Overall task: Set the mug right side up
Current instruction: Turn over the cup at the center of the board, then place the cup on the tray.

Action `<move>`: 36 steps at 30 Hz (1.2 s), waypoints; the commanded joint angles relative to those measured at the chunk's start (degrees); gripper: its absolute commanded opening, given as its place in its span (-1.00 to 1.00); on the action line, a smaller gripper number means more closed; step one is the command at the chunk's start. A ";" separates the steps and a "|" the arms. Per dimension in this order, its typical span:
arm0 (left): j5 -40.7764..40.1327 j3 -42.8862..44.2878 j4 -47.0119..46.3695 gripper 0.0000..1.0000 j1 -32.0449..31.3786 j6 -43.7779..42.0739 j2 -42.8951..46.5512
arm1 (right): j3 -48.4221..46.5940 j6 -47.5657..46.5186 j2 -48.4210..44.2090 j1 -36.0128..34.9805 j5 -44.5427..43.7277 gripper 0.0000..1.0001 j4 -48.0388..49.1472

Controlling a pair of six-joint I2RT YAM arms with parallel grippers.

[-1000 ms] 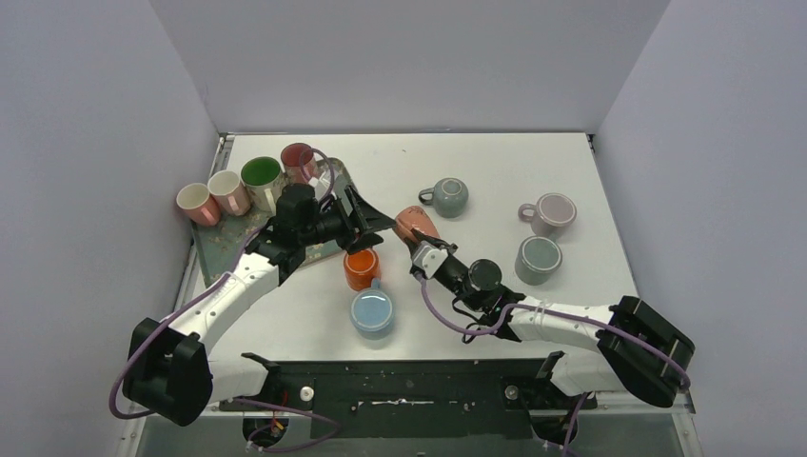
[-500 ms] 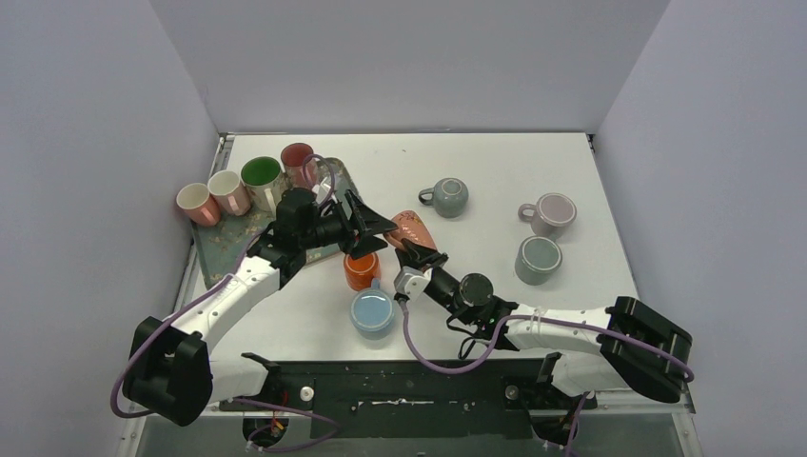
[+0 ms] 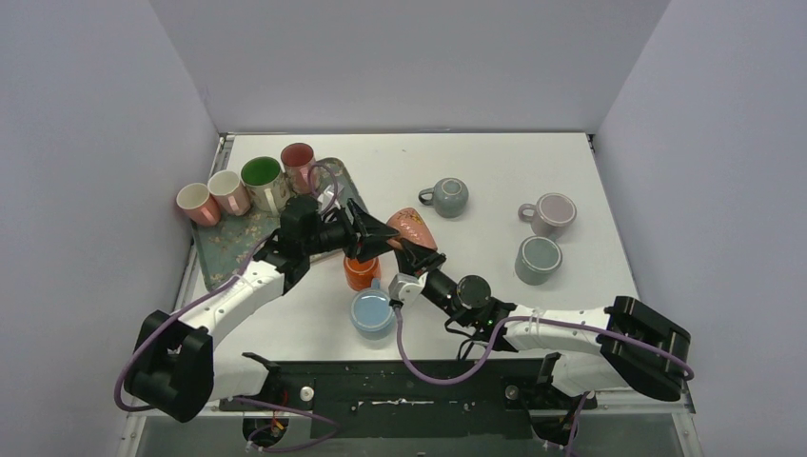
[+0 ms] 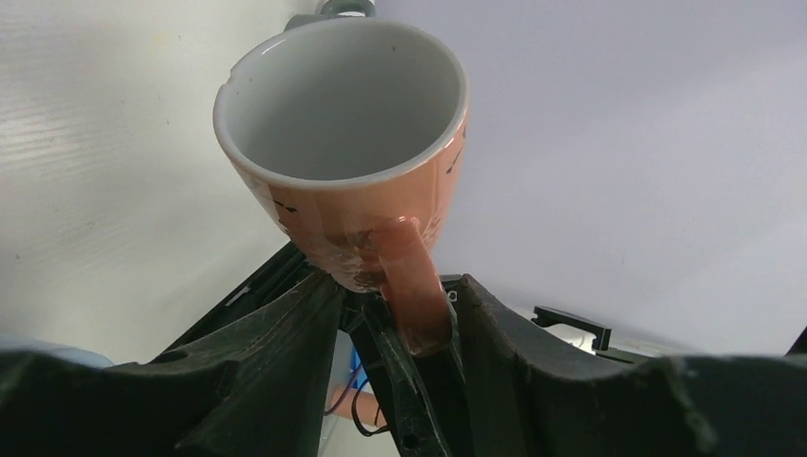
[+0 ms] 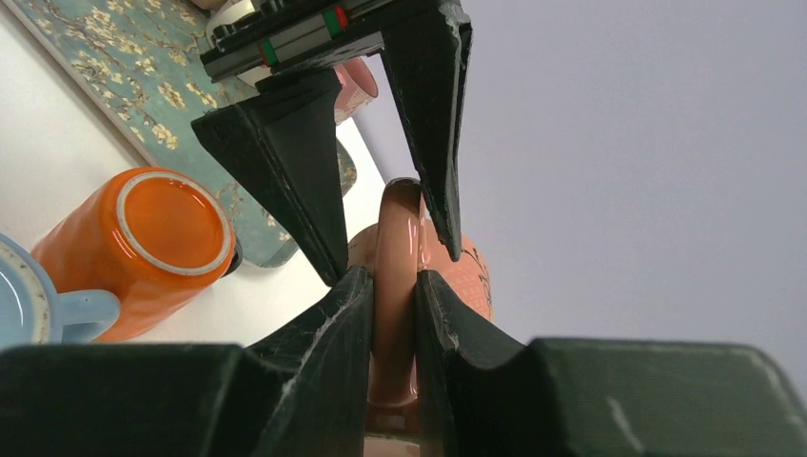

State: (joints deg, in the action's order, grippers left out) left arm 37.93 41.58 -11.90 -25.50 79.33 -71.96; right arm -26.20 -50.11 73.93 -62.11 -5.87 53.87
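Salmon mug (image 3: 411,227) | centre frame, hanging tilted above surface (image 3: 495,162) | right gripper (image 5: 392,278) jaws pinching handle (image 5: 398,228), wrist rolling since a second ago | left gripper (image 4: 395,286) jaws closing, moving in | uprighting progressing.

Robot lab cell: white table (image 3: 495,162) boxed by plain walls (image 3: 409,57), black arm-mount plate (image 3: 400,386) at near edge.

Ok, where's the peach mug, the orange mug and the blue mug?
peach mug (image 4: 343,105), left wrist view, white inside
orange mug (image 5: 176,224), right wrist view, upturned base
blue mug (image 3: 371,310), top external view, upturned base
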 commanded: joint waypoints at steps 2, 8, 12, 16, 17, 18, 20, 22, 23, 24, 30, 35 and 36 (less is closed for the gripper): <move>1.39 -0.45 -8.64 -0.13 -0.77 3.63 -1.81 | -4.12 -5.54 0.75 -1.54 -1.41 -1.00 6.08; 2.05 1.02 -10.37 -0.86 -0.78 3.78 -3.33 | -4.29 -5.86 1.77 -1.86 -2.70 -1.00 5.80; 2.12 3.41 -10.65 -1.00 -0.78 1.81 -4.33 | -4.54 -2.35 2.00 -1.83 -4.03 -0.78 6.88; 1.17 4.00 -13.06 -1.00 -0.70 1.14 -4.84 | -4.61 5.34 0.06 -2.26 -5.28 -0.37 5.35; 0.58 4.03 -13.85 -1.00 -0.70 1.15 -4.85 | -4.46 8.37 -0.64 -2.27 -5.48 -0.26 4.72; -0.13 4.01 -15.20 -1.00 -0.70 1.35 -4.85 | -4.28 10.36 -1.31 -2.23 -6.11 -0.17 4.22; -1.82 4.22 -17.70 -1.00 -0.62 1.33 -5.05 | -3.94 15.01 -3.24 -2.26 -7.89 0.00 2.68; -3.19 4.65 -19.94 -1.00 -0.52 0.45 -5.18 | -3.98 19.62 -5.35 -2.25 -9.19 0.15 0.05; -4.09 5.07 -20.30 -1.00 -0.48 -0.64 -5.25 | -4.21 21.80 -6.42 -2.23 -9.88 0.22 -2.13; -4.96 5.55 -20.24 -1.00 -0.37 -2.00 -5.35 | -4.58 24.29 -7.76 -2.31 -11.44 0.26 -4.21; -11.94 10.01 -13.79 -1.00 1.00 -16.77 -5.93 | -5.51 39.48 -15.81 -1.93 -21.98 0.67 -15.39; -20.93 13.42 -6.92 -1.00 2.12 -32.38 -6.31 | -8.14 48.11 -21.00 -1.83 -21.93 1.00 -27.14; -22.51 13.70 -6.49 -1.00 2.40 -34.89 -6.46 | -8.29 48.73 -21.78 -1.80 -21.91 1.00 -28.60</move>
State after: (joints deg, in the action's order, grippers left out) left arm 23.77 50.13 -17.61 -24.23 59.07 -78.96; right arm -31.35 -10.94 55.48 -63.81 -25.28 33.78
